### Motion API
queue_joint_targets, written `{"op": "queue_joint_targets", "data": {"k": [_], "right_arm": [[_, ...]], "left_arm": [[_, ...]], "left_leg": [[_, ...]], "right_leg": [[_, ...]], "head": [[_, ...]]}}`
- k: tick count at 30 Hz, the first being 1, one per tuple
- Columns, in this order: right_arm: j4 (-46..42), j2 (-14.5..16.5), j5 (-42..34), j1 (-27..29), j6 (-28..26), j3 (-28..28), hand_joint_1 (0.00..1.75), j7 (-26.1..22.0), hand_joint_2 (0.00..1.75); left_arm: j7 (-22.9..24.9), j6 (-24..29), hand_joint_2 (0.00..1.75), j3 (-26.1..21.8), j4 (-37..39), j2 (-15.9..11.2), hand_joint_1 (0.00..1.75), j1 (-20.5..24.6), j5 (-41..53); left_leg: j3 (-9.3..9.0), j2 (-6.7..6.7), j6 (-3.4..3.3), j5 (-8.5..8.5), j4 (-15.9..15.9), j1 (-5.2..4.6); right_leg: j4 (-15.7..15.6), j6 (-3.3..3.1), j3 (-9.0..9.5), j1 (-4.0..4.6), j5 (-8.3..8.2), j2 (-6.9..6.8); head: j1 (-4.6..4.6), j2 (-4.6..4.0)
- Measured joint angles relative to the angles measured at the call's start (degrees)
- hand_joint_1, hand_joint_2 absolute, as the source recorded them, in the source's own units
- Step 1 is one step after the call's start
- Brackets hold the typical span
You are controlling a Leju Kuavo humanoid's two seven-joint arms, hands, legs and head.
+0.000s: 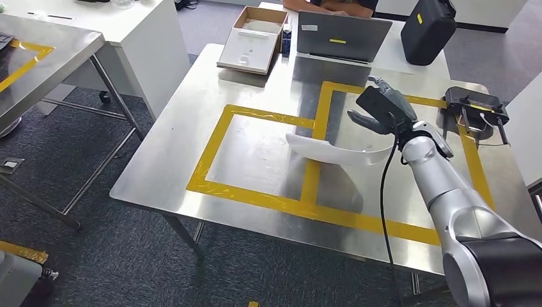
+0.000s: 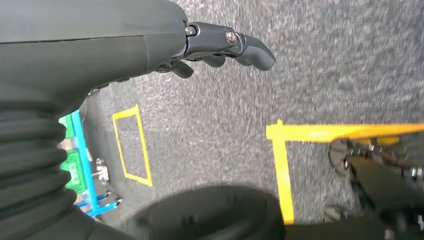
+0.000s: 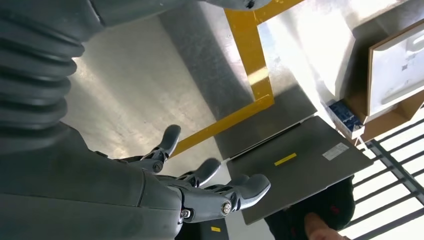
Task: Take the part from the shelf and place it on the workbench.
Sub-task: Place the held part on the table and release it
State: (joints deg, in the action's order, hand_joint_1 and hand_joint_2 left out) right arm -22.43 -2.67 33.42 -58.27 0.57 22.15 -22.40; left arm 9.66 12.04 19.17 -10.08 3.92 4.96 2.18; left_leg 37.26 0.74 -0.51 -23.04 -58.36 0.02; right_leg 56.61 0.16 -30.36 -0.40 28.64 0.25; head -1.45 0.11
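**White part on the steel counter, right hand open above it**

Nearest is the right arm (image 1: 447, 192), silver and jointed, reaching up from the lower right over a steel counter (image 1: 192, 128). The floor around the counter is dark grey carpet (image 1: 96, 256) with scraps of yellow tape on it. The left hand (image 2: 220, 47) hangs over that carpet, holding nothing; its fingers are slightly curled and it is open.

The counter top is brushed metal, bright with reflections, and marked out in broad yellow tape (image 1: 268, 201) as two adjoining rectangles. The part (image 1: 339, 151) lies on the counter across the tape strip that divides the two rectangles. It is a long, thin, white piece with a gentle curve, pointed at its left end and broader at its right, where it runs beneath the arm's wrist.

Just beyond the part, the right hand (image 1: 381, 105) is above the counter with its dark fingers spread apart and nothing between them; it is clear of the part.

Farther on, a black device (image 1: 476, 105) with cables sits at the counter's right edge. At the far edge are an open grey laptop (image 1: 342, 36) bearing a small yellow sticker, an open cardboard box (image 1: 252, 41) with a white tray inside, and a black case (image 1: 427, 29). A person (image 1: 329, 5) in dark clothing is behind the laptop. To the left stands another steel counter (image 1: 45, 70) with yellow tape, and a white cabinet (image 1: 147, 45).
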Motion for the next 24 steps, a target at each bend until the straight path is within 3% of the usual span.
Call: {"op": "queue_joint_targets", "data": {"k": [3, 7, 9, 11, 12, 13, 14, 17, 19, 22, 24], "right_arm": [[-0.2, 0.1, -0.4, 0.4, -0.2, 0.6, 0.00, 0.0, 0.00], [-0.9, 1.0, -0.6, 0.6, -1.3, 1.4, 0.00, 0.8, 0.00], [-1.5, 1.3, -1.1, 0.7, -1.9, 1.6, 0.00, 0.4, 0.00], [-2.3, 1.5, -2.1, 1.4, -2.4, 1.7, 0.00, -0.2, 0.00], [-3.0, 1.5, -2.8, 2.0, -2.5, 1.7, 0.00, -0.4, 0.00], [-3.8, 1.5, -3.6, 2.7, -2.4, 1.7, 0.00, -0.7, 0.00], [-4.8, 1.5, -4.6, 3.3, -2.0, 1.7, 0.00, -0.9, 0.00], [-9.7, 1.4, -9.7, 4.6, 1.6, 1.6, 0.00, -1.9, 0.00], [-14.6, 0.8, -15.3, 5.6, 5.8, 1.2, 0.00, -2.0, 0.00], [-22.9, -0.4, -24.4, 7.6, 11.0, 0.7, 0.00, -2.0, 0.00], [-29.0, -1.4, -29.9, 9.5, 13.3, 0.2, 0.00, -2.3, 0.00]], "left_arm": [[0.1, -0.2, 0.00, -0.1, 0.1, -0.3, 0.00, 0.0, -0.2], [1.2, -0.3, 0.00, -0.1, 0.1, -0.4, 0.00, -0.1, 0.3], [1.5, -0.2, 0.00, -0.1, 0.2, -0.2, 0.00, 0.0, 0.2], [1.6, -0.3, 0.00, -0.1, 0.2, -0.2, 0.00, 0.0, 0.1], [1.5, -0.3, 0.00, -0.1, 0.2, -0.2, 0.00, -0.1, 0.0], [1.5, -0.3, 0.00, -0.1, 0.3, -0.2, 0.00, -0.2, -0.1], [1.4, -0.4, 0.00, -0.1, 0.3, -0.2, 0.00, -0.3, -0.1], [1.0, -0.4, 0.00, -0.3, 0.4, -0.2, 0.00, -0.4, -0.4], [0.7, -0.4, 0.00, -0.5, 0.4, -0.3, 0.00, -0.6, -0.6], [0.2, 0.0, 0.00, -1.0, 0.4, -0.4, 0.00, -1.0, -0.9], [0.1, 0.3, 0.00, -1.2, 0.4, -0.4, 0.00, -1.3, -1.0]], "left_leg": [[-0.01, -0.03, -0.08, 0.09, 0.0, -0.01], [-0.59, -0.22, -1.16, 0.60, 0.9, 0.03], [-1.06, -0.47, -1.46, 1.31, 2.0, 0.45], [-0.99, -0.58, -1.49, 1.53, 2.1, 0.46], [-0.86, -0.58, -1.38, 1.60, 2.1, 0.50], [-0.68, -0.58, -1.20, 1.68, 1.9, 0.57], [-0.36, -0.58, -0.93, 1.76, 1.6, 0.73], [1.20, -0.54, 0.47, 1.75, -0.2, 1.22], [1.86, -0.44, 1.54, 1.88, -1.0, 1.13], [2.29, -0.33, 2.96, 2.48, -0.8, 1.30], [3.53, -0.46, 3.36, -0.34, -3.5, 1.44]], "right_leg": [[0.0, 0.34, 0.00, -0.01, -0.06, 0.01], [-0.1, 1.45, 0.15, -0.29, -0.05, 0.10], [3.6, 1.56, -1.39, -0.25, 2.38, 0.07], [11.0, 1.71, -4.82, -0.49, 6.15, 0.03], [14.2, 1.84, -6.34, -0.67, 7.30, 0.02], [15.8, 2.02, -7.14, -0.90, 7.44, 0.01], [15.0, 2.24, -6.88, -1.16, 6.45, -0.01], [5.5, 3.03, -2.74, -1.83, 1.70, -0.03], [3.3, 2.38, -2.10, -1.79, 0.77, 0.17], [3.9, 0.38, -3.15, -1.55, -0.28, 0.17], [3.6, -0.64, -3.89, -1.55, -1.30, 0.04]], "head": [[-0.01, 0.00], [-0.02, 0.00], [0.05, 0.00], [0.11, 0.00], [0.12, 0.00], [0.12, 0.00], [0.11, 0.00], [0.18, 0.00], [0.15, 0.00], [0.00, 0.00], [-0.13, 0.00]]}}
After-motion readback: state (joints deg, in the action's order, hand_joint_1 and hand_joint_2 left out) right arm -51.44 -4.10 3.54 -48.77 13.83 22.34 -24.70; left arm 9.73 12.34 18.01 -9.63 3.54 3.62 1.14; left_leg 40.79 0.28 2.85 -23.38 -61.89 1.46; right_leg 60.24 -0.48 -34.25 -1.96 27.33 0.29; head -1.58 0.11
